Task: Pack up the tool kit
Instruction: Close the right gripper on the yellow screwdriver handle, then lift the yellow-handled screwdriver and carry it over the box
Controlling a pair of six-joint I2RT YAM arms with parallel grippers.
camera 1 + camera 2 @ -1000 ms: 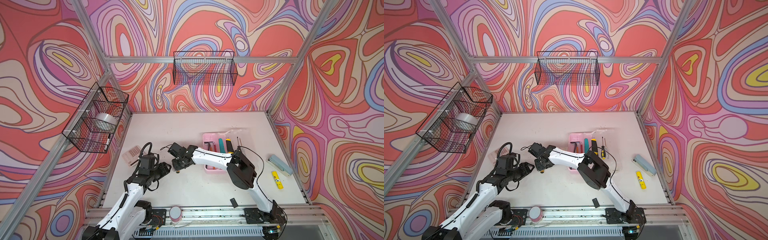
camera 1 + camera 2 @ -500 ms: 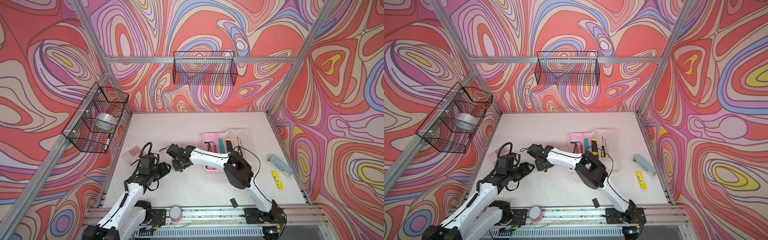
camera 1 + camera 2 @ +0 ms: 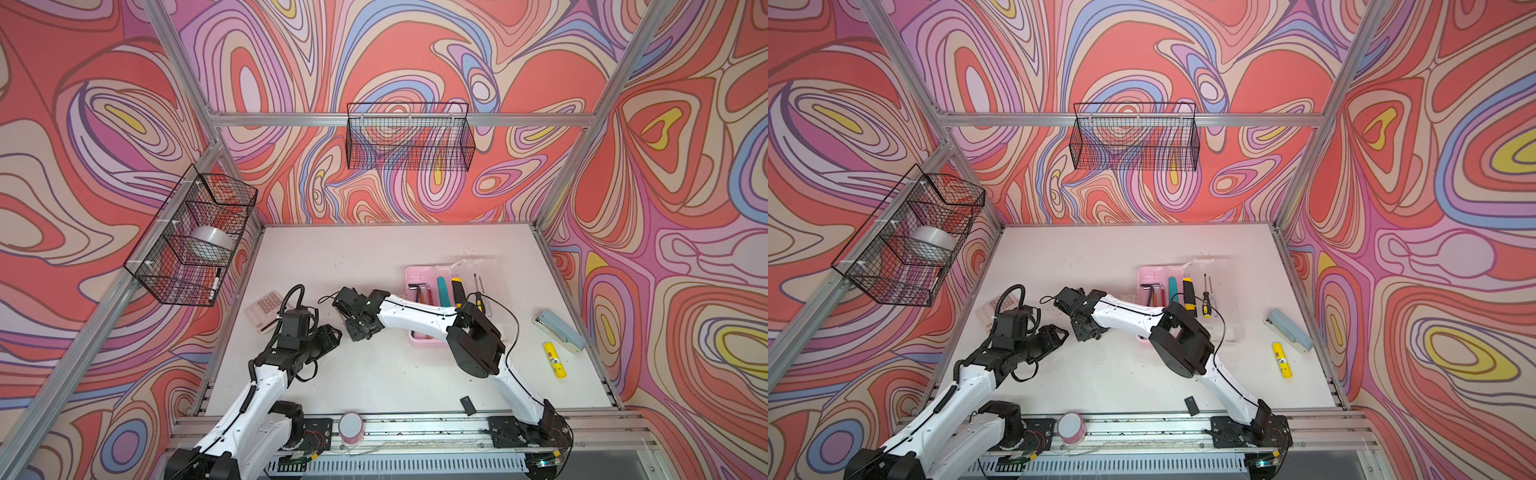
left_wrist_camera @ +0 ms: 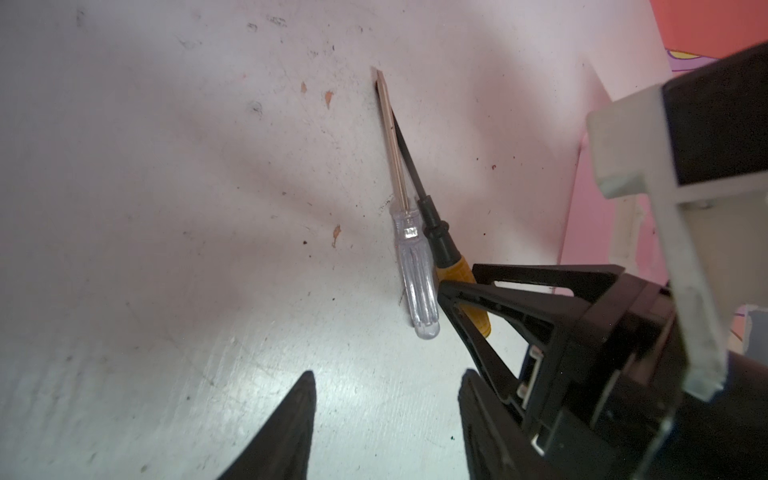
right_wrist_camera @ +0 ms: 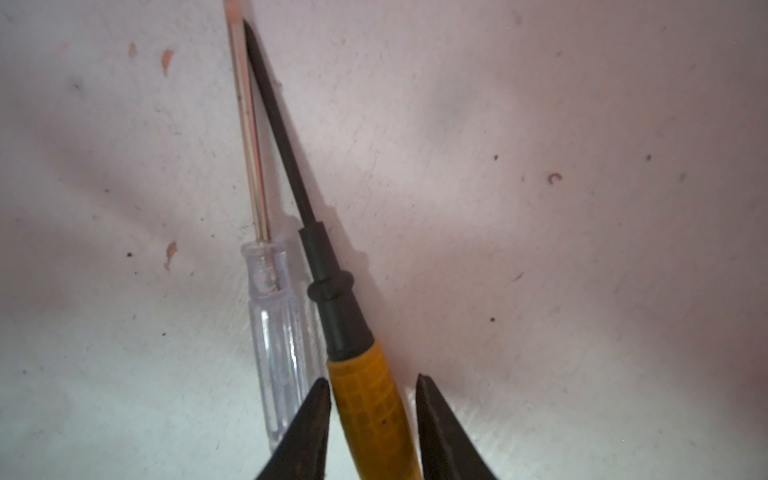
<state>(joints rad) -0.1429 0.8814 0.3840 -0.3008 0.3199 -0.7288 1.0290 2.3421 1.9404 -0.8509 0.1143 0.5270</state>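
In the right wrist view my right gripper (image 5: 372, 384) is open and straddles the yellow-and-black screwdriver (image 5: 365, 407), which lies flat on the table. One finger is against the handle and there is a gap at the other. A clear-handled screwdriver (image 5: 278, 332) lies right beside it. In the left wrist view my left gripper (image 4: 386, 376) stands open over bare table, just short of both handles. Both grippers meet left of centre in both top views (image 3: 358, 330) (image 3: 1086, 332), hiding these screwdrivers. The pink box (image 3: 415, 274) lies open, holding a hammer, a red-handled tool and a teal knife (image 3: 442, 291).
A calculator (image 3: 266, 311) lies behind the left arm. A stapler (image 3: 559, 330) and a yellow glue stick (image 3: 555, 359) sit at the right edge. A pink tape roll (image 3: 351, 426) rests on the front rail, near a small black piece (image 3: 467, 405). Wire baskets (image 3: 195, 237) hang on the walls.
The right arm has shifted slightly left toward the left gripper, and its jaws have narrowed a little around the yellow handle. The left arm has stayed put.
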